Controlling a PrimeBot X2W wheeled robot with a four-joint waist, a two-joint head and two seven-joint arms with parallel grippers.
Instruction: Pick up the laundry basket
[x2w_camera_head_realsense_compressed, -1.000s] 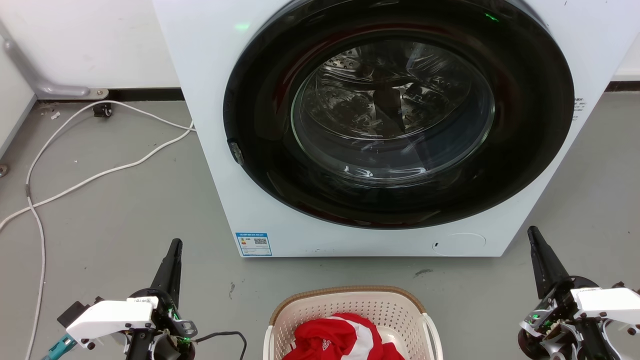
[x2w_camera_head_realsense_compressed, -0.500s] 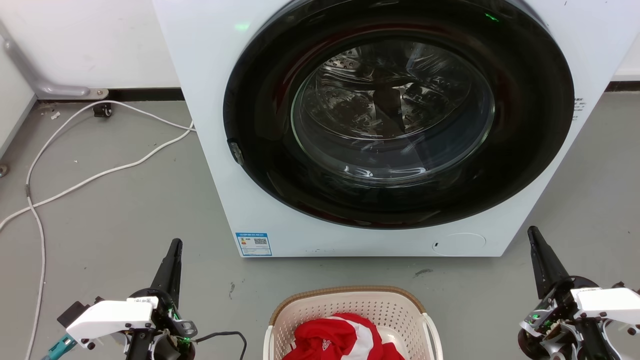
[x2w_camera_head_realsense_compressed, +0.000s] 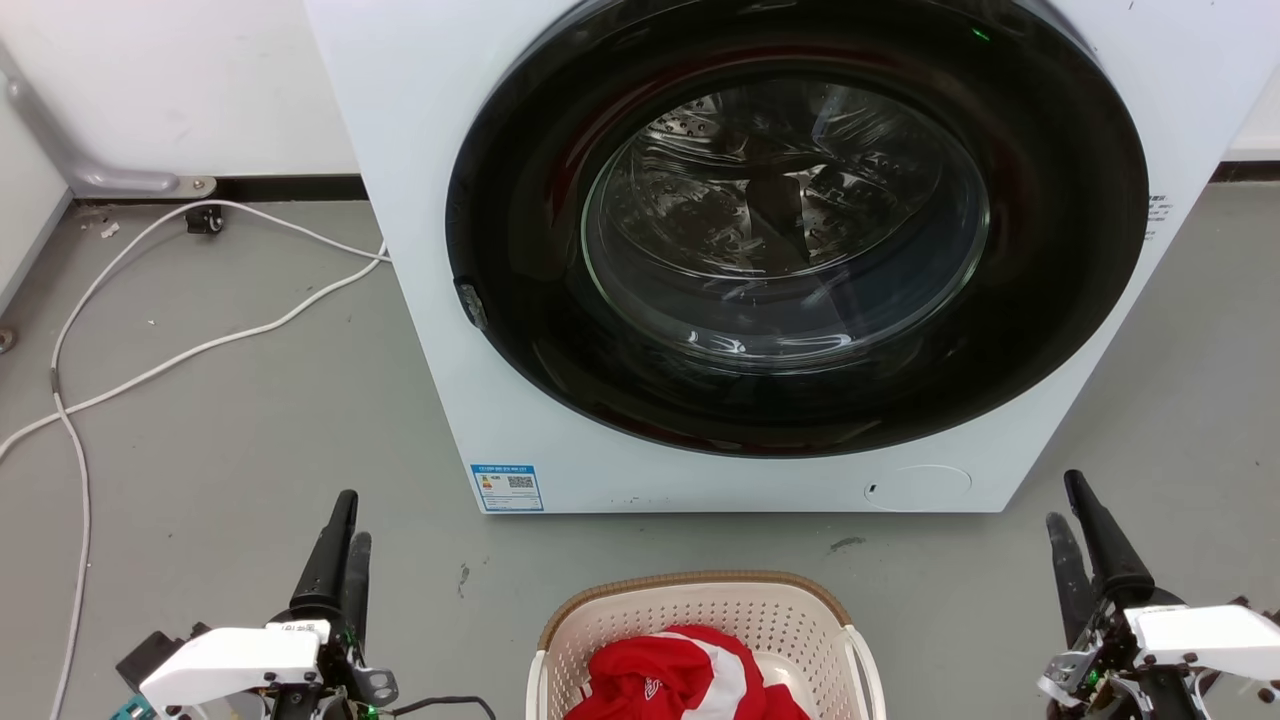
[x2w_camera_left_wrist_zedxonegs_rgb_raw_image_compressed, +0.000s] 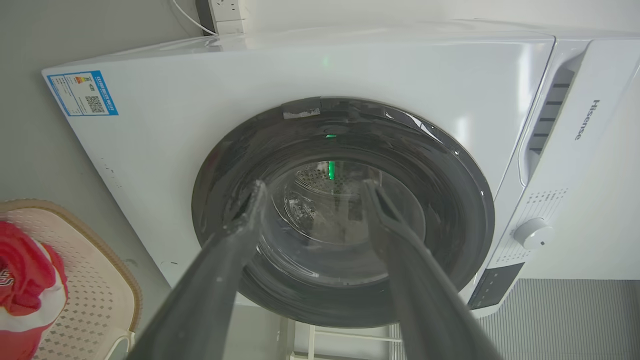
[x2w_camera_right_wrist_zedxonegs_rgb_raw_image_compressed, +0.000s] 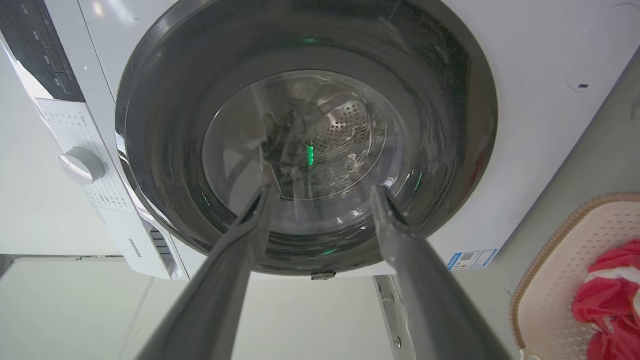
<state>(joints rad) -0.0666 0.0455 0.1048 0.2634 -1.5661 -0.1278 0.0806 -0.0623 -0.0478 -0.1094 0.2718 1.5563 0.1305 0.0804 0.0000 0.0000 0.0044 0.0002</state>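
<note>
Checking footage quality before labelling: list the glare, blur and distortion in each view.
Head view: sharp, evenly lit; room reflections streak the washing machine door. Left wrist view: wide-angle lens bends straight edges, left tool out of focus, green glint on that door. Right wrist view: same bending, right tool blurred.

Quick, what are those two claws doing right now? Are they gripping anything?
Left gripper: open, holding nothing.
Right gripper: open, holding nothing.

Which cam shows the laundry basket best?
Head view: the laundry basket sits bottom centre with far rim and both white side handles visible, near end cropped. Each wrist view catches one corner at its edge.
</note>
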